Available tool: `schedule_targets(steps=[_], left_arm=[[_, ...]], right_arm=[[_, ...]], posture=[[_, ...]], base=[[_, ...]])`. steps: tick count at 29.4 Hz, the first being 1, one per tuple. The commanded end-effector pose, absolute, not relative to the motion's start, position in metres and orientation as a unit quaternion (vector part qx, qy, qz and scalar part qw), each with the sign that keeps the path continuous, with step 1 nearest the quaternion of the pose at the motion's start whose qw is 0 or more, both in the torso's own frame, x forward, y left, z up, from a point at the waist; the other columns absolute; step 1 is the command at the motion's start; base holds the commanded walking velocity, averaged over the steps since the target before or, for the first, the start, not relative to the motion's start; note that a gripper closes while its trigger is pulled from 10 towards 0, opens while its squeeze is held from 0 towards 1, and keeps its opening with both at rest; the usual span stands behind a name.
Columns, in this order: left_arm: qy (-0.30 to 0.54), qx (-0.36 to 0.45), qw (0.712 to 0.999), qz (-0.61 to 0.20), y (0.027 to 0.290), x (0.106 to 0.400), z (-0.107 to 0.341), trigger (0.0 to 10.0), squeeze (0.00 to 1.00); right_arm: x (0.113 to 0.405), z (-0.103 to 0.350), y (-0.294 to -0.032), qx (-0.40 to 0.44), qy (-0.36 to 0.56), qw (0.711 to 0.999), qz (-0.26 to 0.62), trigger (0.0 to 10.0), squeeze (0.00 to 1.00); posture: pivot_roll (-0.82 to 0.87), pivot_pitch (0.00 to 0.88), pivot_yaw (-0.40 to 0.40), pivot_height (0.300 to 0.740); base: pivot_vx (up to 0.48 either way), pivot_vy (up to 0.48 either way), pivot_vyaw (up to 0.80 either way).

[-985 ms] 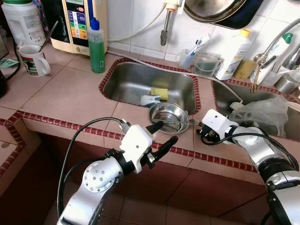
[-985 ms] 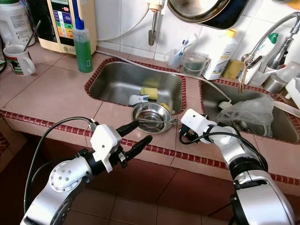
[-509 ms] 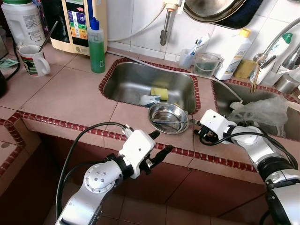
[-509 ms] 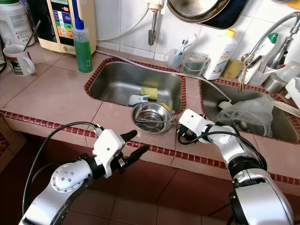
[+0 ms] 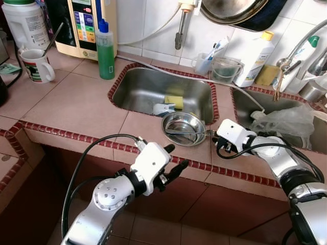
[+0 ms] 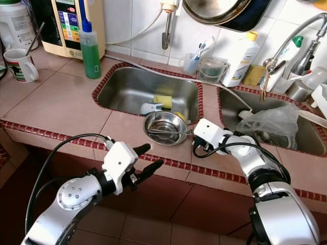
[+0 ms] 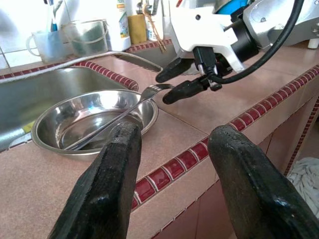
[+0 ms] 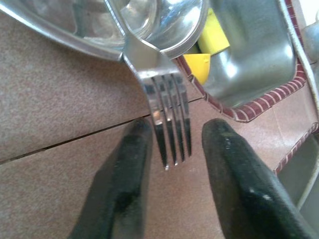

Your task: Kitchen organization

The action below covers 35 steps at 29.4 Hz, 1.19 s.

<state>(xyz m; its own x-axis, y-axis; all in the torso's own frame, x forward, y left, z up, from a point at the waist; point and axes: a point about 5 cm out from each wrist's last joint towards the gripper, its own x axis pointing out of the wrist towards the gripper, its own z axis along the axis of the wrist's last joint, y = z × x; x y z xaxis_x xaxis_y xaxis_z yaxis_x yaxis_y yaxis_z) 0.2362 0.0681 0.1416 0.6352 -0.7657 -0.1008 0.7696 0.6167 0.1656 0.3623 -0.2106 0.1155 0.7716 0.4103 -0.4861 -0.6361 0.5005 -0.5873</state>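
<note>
The silver metal fork (image 8: 167, 119) is laid in the shallow round steel bowl (image 5: 184, 128), its tines projecting over the rim above the pink tiled table (image 5: 76, 104), just in front of the steel sink (image 5: 148, 89). The right end effector (image 8: 172, 154) is positioned with its black fingers parted on either side of the tines, not clamped. The left end effector (image 5: 172, 159) is held open above the table edge.

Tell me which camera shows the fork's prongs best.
The right wrist view: the silver metal fork has its four prongs sharp between the open right pincer fingers, past the round steel bowl rim. The left wrist view shows its whole length from the side; the eye views show a thin sliver.
</note>
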Motion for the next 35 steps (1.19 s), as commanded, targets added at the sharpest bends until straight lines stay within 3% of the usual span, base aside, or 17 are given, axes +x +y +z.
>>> schedule_targets(steps=[1, 21, 24, 25, 33, 35], left_arm=[[0.004, 0.099, 0.898, -0.428, 0.0646, 0.2338, 0.1452, 10.0, 0.0], [0.003, 0.094, 0.901, -0.424, 0.0637, 0.2341, 0.1461, 10.0, 0.0], [0.003, 0.094, 0.901, -0.423, 0.0636, 0.2339, 0.1461, 10.0, 0.0], [0.003, 0.094, 0.901, -0.423, 0.0637, 0.2338, 0.1461, 10.0, 0.0], [0.001, 0.093, 0.902, -0.422, 0.063, 0.2347, 0.1465, 10.0, 0.0], [-0.001, 0.093, 0.902, -0.421, 0.0628, 0.235, 0.1467, 10.0, 0.0]], right_arm=[[0.3645, 0.1201, -0.2128, -0.402, 0.142, 0.852, 0.303, 0.0, 0.0], [0.3644, 0.1195, -0.2142, -0.409, 0.145, 0.849, 0.302, 0.0, 0.0], [0.3645, 0.1196, -0.2142, -0.409, 0.145, 0.849, 0.302, 0.6, 0.0], [0.3645, 0.1195, -0.2142, -0.409, 0.146, 0.848, 0.303, 0.1, 0.0], [0.3656, 0.1219, -0.2139, -0.411, 0.142, 0.848, 0.303, 0.0, 0.0], [0.3657, 0.125, -0.2137, -0.409, 0.131, 0.849, 0.308, 0.4, 0.0]], posture=[[0.16, 0.035, -0.135, 0.74], [0.16, 0.041, -0.139, 0.74], [0.16, 0.041, -0.139, 0.74], [0.16, 0.041, -0.139, 0.74], [0.16, 0.04, -0.141, 0.74], [0.16, 0.039, -0.141, 0.74]], base=[[0.0, 0.0, 0.0], [0.0, 0.0, 0.0], [0.0, 0.0, 0.0], [0.0, 0.0, 0.0], [0.0, 0.0, 0.0], [0.0, 0.0, 0.0]])
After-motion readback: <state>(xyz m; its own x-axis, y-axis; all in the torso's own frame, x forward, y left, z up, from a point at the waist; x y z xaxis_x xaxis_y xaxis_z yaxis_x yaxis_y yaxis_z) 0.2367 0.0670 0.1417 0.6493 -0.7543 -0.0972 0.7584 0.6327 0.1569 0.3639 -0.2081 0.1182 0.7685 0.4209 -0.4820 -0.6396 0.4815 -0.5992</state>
